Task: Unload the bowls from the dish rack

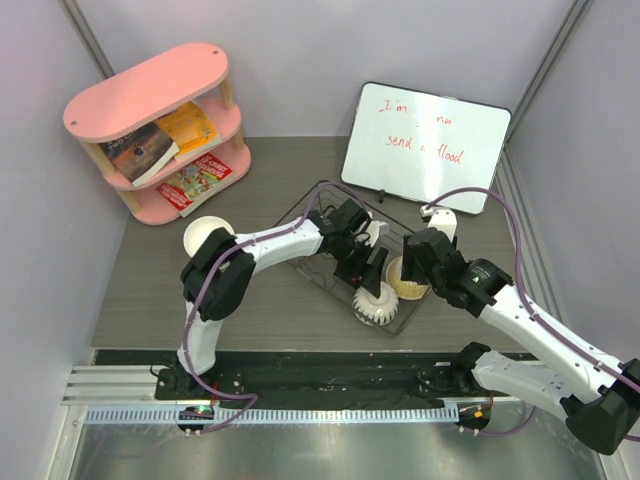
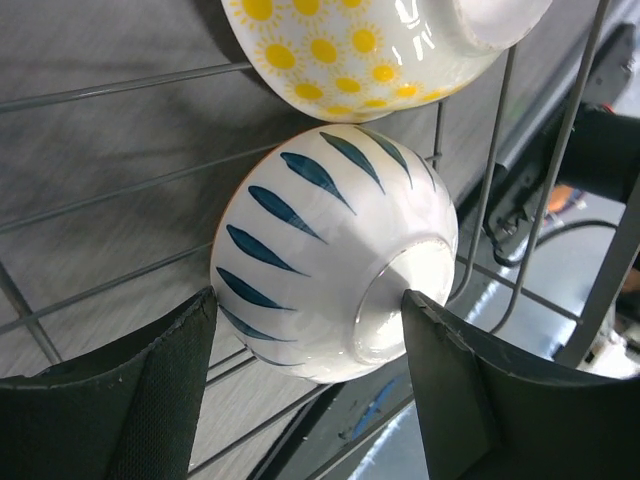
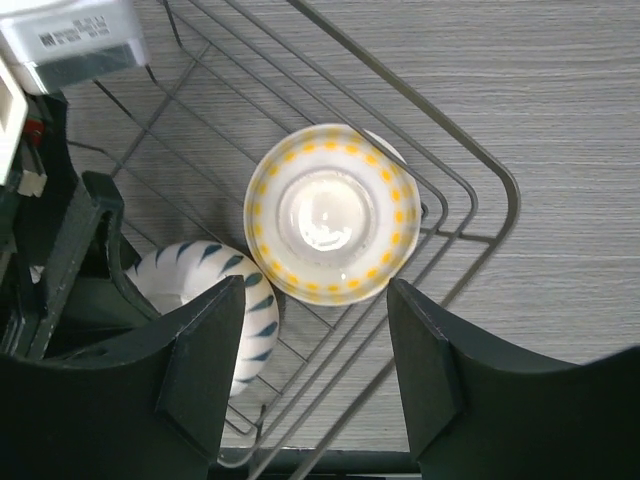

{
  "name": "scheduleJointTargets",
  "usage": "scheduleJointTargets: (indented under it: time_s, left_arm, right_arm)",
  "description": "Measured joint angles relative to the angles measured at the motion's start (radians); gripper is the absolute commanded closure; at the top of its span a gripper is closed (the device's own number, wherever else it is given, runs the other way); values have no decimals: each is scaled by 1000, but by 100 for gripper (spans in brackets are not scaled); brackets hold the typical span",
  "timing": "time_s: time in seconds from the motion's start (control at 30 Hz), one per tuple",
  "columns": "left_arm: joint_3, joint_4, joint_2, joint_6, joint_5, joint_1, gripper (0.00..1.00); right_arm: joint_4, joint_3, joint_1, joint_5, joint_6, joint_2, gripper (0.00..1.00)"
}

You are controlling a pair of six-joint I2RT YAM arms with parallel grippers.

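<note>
The grey wire dish rack (image 1: 305, 262) sits mid-table. A white bowl with blue stripes (image 1: 378, 305) lies on its side in the rack's near corner. It fills the middle of the left wrist view (image 2: 330, 250). My left gripper (image 2: 310, 330) is open and straddles its lower part, fingertips (image 2: 200, 320) close against its side and foot. A yellow patterned bowl (image 1: 408, 278) rests next to it, foot up (image 3: 330, 215). My right gripper (image 3: 316, 300) is open and empty, just above that bowl. A cream bowl (image 1: 205, 238) stands on the table left of the rack. No red bowl shows.
A pink shelf (image 1: 160, 130) with books stands at the back left. A whiteboard (image 1: 425, 145) leans at the back right, with my right gripper's white camera mount (image 1: 440, 220) before it. Rack wires (image 3: 470, 170) lie below the right gripper.
</note>
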Motion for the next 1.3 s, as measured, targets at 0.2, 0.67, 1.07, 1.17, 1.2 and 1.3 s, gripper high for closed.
scheduleJointTargets:
  time_s: [0.2, 0.67, 1.07, 1.17, 1.2, 1.3]
  left_arm:
    - [-25, 27, 34, 6, 154, -2, 30]
    - [-53, 53, 106, 24, 353, -10, 34]
    - [4, -18, 111, 8, 314, -7, 90]
    - [40, -59, 111, -9, 290, -6, 100]
    - [53, -75, 111, -12, 282, -3, 100]
    - [92, -114, 111, -25, 261, 9, 100]
  right_arm:
    - [8, -1, 0, -7, 5, 0, 36]
    - [40, -19, 0, -26, 21, 8, 37]
    - [55, -35, 0, -24, 21, 20, 40]
    - [56, -48, 0, -16, 21, 32, 41]
    - [56, -51, 0, -12, 21, 40, 41]
    - [57, -54, 0, 8, 23, 60, 43]
